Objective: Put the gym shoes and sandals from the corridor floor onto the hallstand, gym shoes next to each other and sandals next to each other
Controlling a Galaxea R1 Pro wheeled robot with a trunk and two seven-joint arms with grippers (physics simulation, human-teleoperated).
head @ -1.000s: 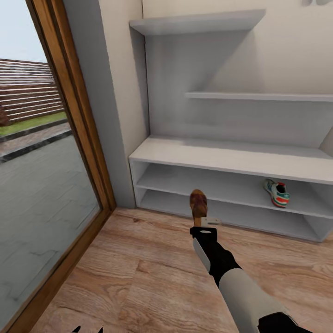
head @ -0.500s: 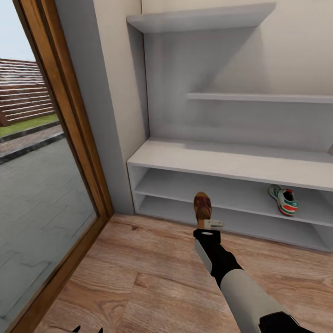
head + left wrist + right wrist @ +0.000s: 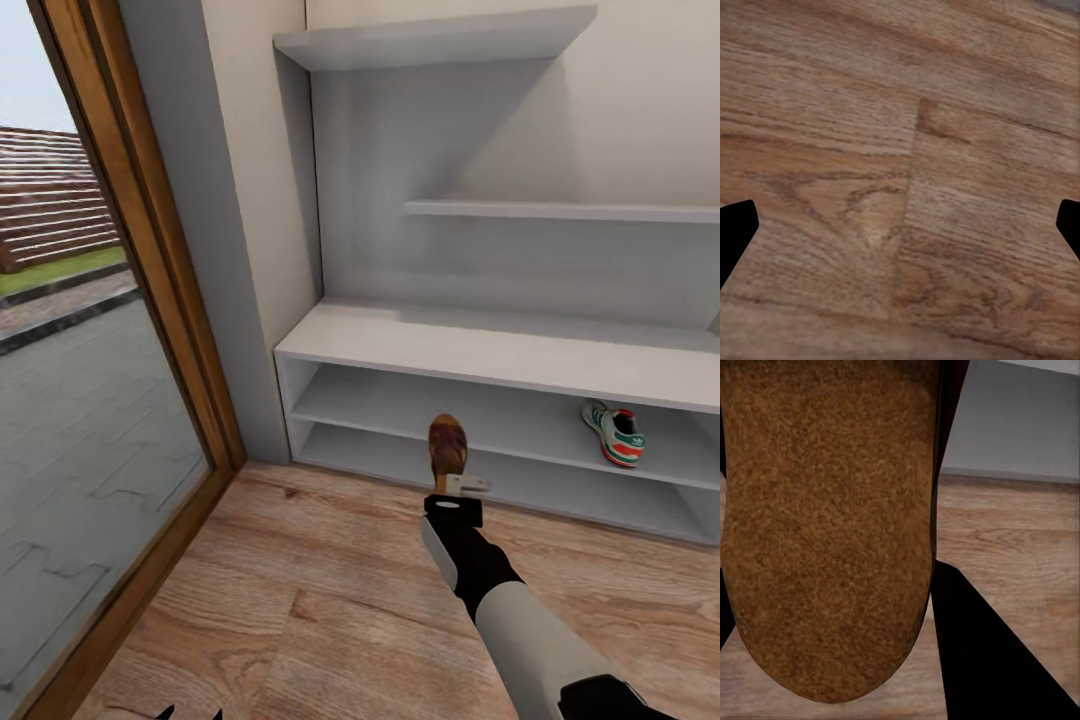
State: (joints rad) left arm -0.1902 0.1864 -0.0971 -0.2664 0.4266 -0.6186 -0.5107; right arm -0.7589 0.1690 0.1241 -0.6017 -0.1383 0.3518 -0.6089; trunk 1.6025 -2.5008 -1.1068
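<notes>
Right pincer (image 3: 452, 478) clamped on a brown sandal (image 3: 447, 447), held toe-up above the corridor floor (image 3: 300, 600) just before the hallstand (image 3: 500, 350). Further out, one gym shoe (image 3: 615, 433) resting on the upper of the two lower shelves, well to the right. Left pincer (image 3: 900, 232) spread wide over bare planks.

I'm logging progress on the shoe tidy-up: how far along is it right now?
Done: one gym shoe already sits on the upper of the two lower shelves of the hallstand. In hand: the right claw holds a brown sandal upright in front of those shelves, above the corridor floor. Left: shelve this sandal, then fetch the other sandal and second gym shoe and pair them up. The left claw hangs open over the floor.
</notes>
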